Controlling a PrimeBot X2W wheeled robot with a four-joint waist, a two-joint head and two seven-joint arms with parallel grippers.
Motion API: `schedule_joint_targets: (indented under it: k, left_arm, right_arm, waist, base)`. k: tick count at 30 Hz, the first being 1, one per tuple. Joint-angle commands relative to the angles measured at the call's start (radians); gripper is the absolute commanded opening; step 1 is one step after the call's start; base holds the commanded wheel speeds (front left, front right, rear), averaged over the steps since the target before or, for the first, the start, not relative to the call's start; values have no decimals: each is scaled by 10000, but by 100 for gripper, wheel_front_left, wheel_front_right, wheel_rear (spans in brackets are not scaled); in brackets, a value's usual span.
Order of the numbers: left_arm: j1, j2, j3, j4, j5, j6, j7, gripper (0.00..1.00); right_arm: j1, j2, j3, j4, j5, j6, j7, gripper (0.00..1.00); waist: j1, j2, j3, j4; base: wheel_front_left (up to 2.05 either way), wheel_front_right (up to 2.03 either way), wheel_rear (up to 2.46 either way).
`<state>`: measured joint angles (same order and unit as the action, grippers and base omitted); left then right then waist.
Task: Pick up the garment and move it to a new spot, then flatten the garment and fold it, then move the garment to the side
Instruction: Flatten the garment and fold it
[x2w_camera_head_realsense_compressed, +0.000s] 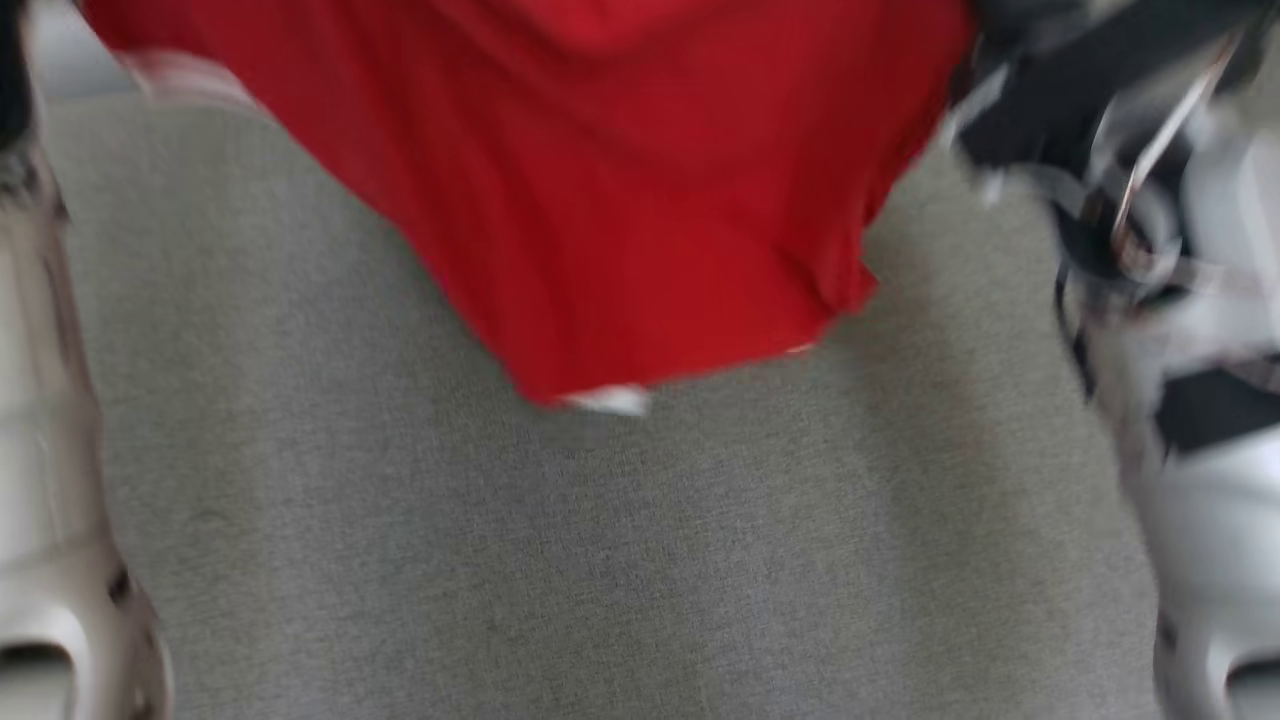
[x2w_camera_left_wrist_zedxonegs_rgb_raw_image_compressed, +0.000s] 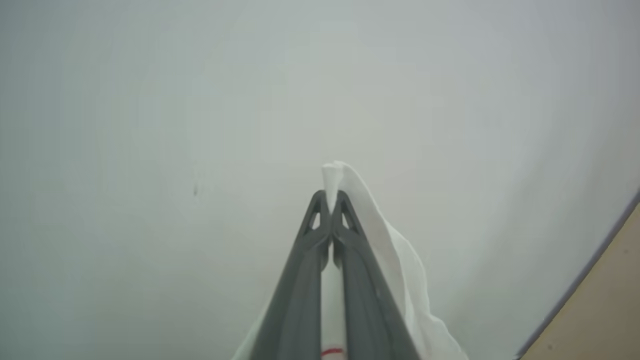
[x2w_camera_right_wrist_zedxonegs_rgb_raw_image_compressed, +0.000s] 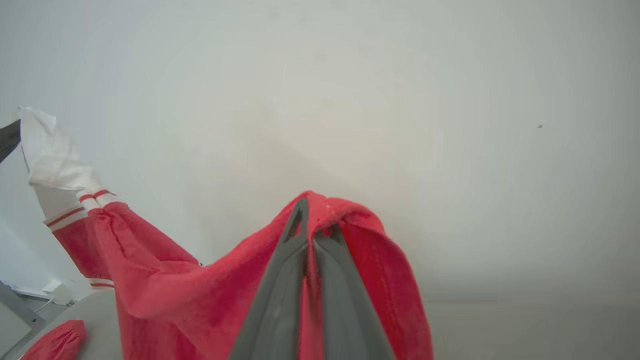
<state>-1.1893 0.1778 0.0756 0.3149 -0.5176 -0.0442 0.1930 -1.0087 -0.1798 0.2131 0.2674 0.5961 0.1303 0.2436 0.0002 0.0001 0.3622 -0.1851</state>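
The garment (x2w_camera_head_realsense_compressed: 620, 180) is red with white trim and hangs lifted over the grey table (x2w_camera_head_realsense_compressed: 600, 560); its lowest corner dangles just above the cloth. In the left wrist view my left gripper (x2w_camera_left_wrist_zedxonegs_rgb_raw_image_compressed: 330, 195) is shut on a white part of the garment (x2w_camera_left_wrist_zedxonegs_rgb_raw_image_compressed: 395, 250), which sticks out past the fingertips. In the right wrist view my right gripper (x2w_camera_right_wrist_zedxonegs_rgb_raw_image_compressed: 315, 220) is shut on a red fold of the garment (x2w_camera_right_wrist_zedxonegs_rgb_raw_image_compressed: 200, 290), which drapes down to the left. There the left gripper (x2w_camera_right_wrist_zedxonegs_rgb_raw_image_compressed: 7, 140) holds the white striped end. The head view is blurred by motion.
My pale left forearm (x2w_camera_head_realsense_compressed: 40, 500) runs along the left edge and my right arm (x2w_camera_head_realsense_compressed: 1180, 300) along the right. A red sleeve end (x2w_camera_right_wrist_zedxonegs_rgb_raw_image_compressed: 55, 342) rests on the table's corner. A plain pale wall (x2w_camera_left_wrist_zedxonegs_rgb_raw_image_compressed: 200, 100) is behind, with a tan strip (x2w_camera_left_wrist_zedxonegs_rgb_raw_image_compressed: 600, 310) at lower right.
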Motion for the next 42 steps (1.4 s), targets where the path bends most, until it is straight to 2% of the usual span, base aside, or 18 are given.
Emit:
schedule_joint_targets:
  k: [1, 8, 14, 22, 27, 32, 37, 42]
  left_arm:
    - [-443, 106, -34, 152, 196, -12, -278, 0]
    - [-2718, 423, -331, 997, 935, -288, -2451, 0]
    - [-4299, 726, -517, 1457, 1424, -465, -4008, 0]
    - [-5393, 688, -554, 1094, 1482, -717, -4566, 0]
    - [-4219, 498, -904, 268, 1253, -861, -4567, 0]
    - [-2383, 528, -1630, -935, 376, -839, -4575, 0]
    - [90, 462, -1872, -1800, -689, -842, -4572, 0]
    - [3018, 137, -1832, -2407, -1689, -843, -4570, 0]
  right_arm:
    - [-536, 55, -48, 313, -30, 10, -269, 0]
    - [-3722, 333, -665, 2545, -483, 10, -2638, 0]
    - [-5577, 287, -1271, 3840, -956, 10, -4432, 0]
    - [-6421, 80, -1688, 4217, -1855, 10, -5080, 0]
    - [-5748, -32, -1161, 4190, -2241, 10, -5088, 0]
    - [-4453, -259, -326, 3735, -2112, 10, -5093, 0]
    - [-2605, -559, 603, 3413, -1191, 10, -5078, 0]
    - [-715, -953, 1258, 3118, 154, 10, -4794, 0]
  waist:
    - [-2, -1, 1188, -35]
    - [-2, -1, 1946, -14]
    - [-2, -1, 2150, -9]
    - [-2, -1, 2528, 35]
    - [-2, -1, 3051, 149]
    - [-2, -1, 3004, 358]
    - [-2, -1, 2199, 646]
    - [-2, -1, 788, 977]
  base:
    - [0, 0, 0]
    - [0, 0, 0]
    - [0, 0, 0]
    - [0, 0, 0]
    - [0, 0, 0]
    - [0, 0, 0]
    - [0, 0, 0]
    - [0, 0, 0]
